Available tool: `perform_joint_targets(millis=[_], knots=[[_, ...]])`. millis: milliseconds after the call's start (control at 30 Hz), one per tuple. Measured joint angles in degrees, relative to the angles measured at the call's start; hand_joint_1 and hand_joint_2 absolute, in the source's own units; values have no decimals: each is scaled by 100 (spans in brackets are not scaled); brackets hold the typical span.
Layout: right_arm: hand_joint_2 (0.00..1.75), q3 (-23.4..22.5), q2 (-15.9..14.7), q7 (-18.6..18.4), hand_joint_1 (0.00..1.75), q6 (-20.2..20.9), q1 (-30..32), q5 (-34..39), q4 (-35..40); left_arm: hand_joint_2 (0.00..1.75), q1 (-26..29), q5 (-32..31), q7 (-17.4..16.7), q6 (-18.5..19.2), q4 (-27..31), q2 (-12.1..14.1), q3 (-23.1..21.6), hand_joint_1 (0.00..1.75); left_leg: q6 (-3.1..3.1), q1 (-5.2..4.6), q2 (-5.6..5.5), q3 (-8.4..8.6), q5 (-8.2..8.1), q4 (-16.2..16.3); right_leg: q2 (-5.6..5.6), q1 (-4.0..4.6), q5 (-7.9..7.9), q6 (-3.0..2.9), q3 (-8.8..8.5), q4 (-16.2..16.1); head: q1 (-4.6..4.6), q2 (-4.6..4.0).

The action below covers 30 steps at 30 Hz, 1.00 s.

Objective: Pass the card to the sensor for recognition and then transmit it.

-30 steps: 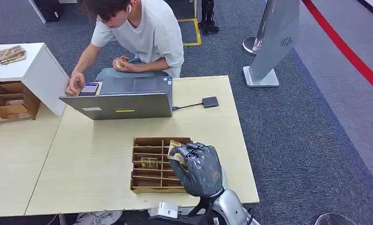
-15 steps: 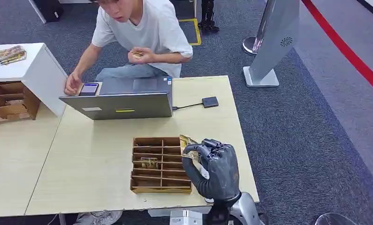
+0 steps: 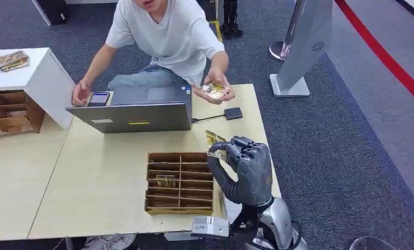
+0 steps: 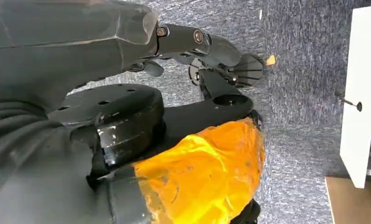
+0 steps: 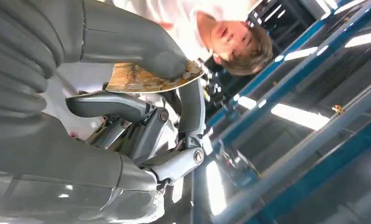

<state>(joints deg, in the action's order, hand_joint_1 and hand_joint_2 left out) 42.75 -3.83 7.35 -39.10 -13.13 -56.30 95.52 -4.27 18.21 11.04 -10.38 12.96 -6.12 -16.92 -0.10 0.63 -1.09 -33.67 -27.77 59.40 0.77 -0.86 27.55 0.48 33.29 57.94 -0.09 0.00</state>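
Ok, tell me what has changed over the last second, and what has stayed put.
The right robot hand, holding the card, rose from over the wooden divider tray and moved forward toward the black card reader. The person brought a hand with cards from the lap out over the table, near the reader. Laptop, tray and reader stayed put.

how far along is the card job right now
Done: the right hand has a card out of the wooden tray, pinched above the table. In hand: holding it up, short of the black sensor. Left: present it to the sensor, then pass it on; the person's hand waits beside the laptop.
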Motion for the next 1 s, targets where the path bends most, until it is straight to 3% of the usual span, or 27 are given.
perform_joint_targets(millis=[267, 633, 733, 767, 1000], knots=[[175, -164, 31, -451, 175, 425, -587, -425, -346, 0, -67, -123, -129, 66, 0, -2, -57, 0, 0, 0, 0, 0, 0, 0, 0, 0, 0, 0, 0, 1, 0, 0], [175, -168, 219, -901, 175, 1106, -1264, -777, -1400, 0, -196, -282, -284, 168, 0, -11, -205, 0, 0, 0, -1, 0, 1, 0, 0, 0, -1, -1, 0, 1, 0, 0], [175, -151, 273, -980, 145, 1246, -1370, -827, -1673, 0, -209, -306, -302, 201, 2, -15, -221, 0, 0, 0, -2, -1, 1, 0, 0, 0, -1, -1, 0, 1, 0, 0], [175, -144, 289, -1035, 0, 1338, -1404, -847, -1751, 0, -211, -308, -306, 210, 2, -18, -227, 0, 0, 0, -2, -1, 1, 0, 0, 0, -1, -1, 0, 1, 0, 0], [175, -53, 326, -1358, 0, 1967, -1615, -814, -2127, 0, -215, -315, -310, 219, 2, -18, -245, 0, 0, 0, -2, -1, 1, 0, -1, 0, -1, -1, 0, 1, 0, 0]])
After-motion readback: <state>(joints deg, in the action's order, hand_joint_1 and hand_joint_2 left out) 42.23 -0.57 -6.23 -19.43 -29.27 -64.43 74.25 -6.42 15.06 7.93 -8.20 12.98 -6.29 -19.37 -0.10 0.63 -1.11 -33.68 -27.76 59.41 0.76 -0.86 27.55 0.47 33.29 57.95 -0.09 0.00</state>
